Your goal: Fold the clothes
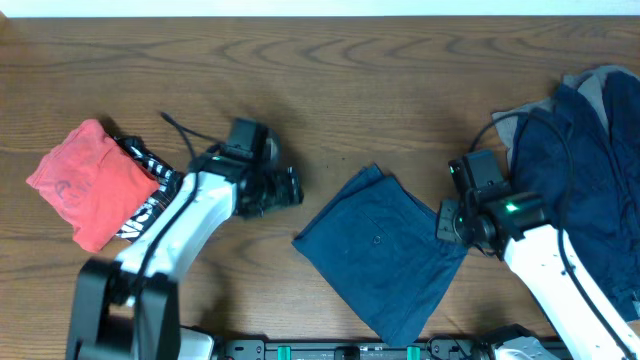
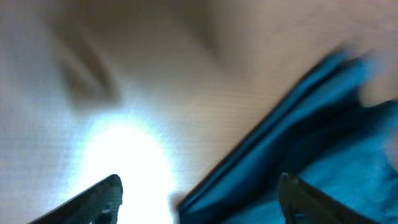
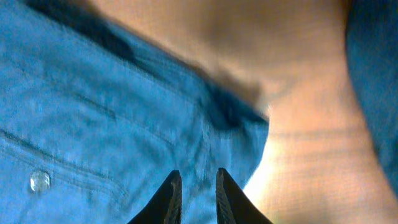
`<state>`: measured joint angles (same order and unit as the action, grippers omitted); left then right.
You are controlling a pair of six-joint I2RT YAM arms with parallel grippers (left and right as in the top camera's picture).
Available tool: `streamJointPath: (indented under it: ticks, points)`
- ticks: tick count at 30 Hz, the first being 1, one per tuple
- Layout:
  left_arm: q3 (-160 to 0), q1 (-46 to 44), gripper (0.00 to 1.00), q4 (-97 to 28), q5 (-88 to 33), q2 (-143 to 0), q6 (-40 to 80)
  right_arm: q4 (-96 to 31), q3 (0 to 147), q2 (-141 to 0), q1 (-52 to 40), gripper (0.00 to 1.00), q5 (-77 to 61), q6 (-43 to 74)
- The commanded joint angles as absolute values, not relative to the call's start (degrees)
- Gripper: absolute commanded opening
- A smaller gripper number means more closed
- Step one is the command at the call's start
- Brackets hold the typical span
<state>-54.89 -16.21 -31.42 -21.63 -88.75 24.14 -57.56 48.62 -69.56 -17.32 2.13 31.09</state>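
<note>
**benchbot_dan:** How far along was the folding at that point?

**yam_tinkerer:** Early-ish, I'd say. On the wooden table (image 1: 320, 70), the biggest thing was a rumpled heap (image 1: 590, 170) of navy and grey cloth, just past the right gripper (image 1: 443, 220) on its outer side. None of it was folded. The navy trousers (image 1: 385, 250) lay between the two grippers, doubled into a flat, skewed rectangle, so that one looked mostly done. Well out beyond the left gripper (image 1: 290, 190) sat a red piece (image 1: 85, 185), folded into a fairly neat square, touching a black-and-white piece (image 1: 150, 205).

**benchbot_dan:** And the grippers?

**yam_tinkerer:** The left one was spread wide with nothing in it, right at the trousers' stacked edge. The right one's fingers were nearly together over the opposite corner. I couldn't tell if any cloth was pinched.

**benchbot_dan:** What was the fabric like?

**yam_tinkerer:** Matte woven stuff, limp, with stitched seams and one small shiny button (image 3: 39, 180).
</note>
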Motion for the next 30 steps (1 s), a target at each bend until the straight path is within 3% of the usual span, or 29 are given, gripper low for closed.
streamJointPath:
  ticks: [1,11,16,24,28,30]
  points:
    - [-55.9,-16.9,0.85,-28.1,-21.0,-87.8,24.0,-58.9,47.4,-69.9,-17.6,0.18,-3.2,33.8]
    - [-55.7,-22.7,0.88,-24.2,-26.2,-97.2,24.0,-46.7,32.7,-70.6,-18.1,0.19,-12.1,38.6]
    - [-55.7,-24.9,0.9,-25.2,-28.8,-101.8,24.0,-41.4,29.6,-70.9,-18.0,0.21,-7.1,40.6]
    - [-55.7,-25.3,0.96,-28.4,-29.2,-102.7,24.1,-20.1,28.9,-77.3,-18.0,0.19,-2.7,38.0]
    - [-55.7,-25.3,0.98,-28.0,-29.6,-102.7,24.3,-10.0,28.9,-83.9,-17.9,0.31,-2.8,35.6]
    - [-55.8,-24.8,0.98,-27.7,-29.4,-102.5,24.3,-8.3,28.9,-86.2,-17.9,0.32,-2.8,35.5]
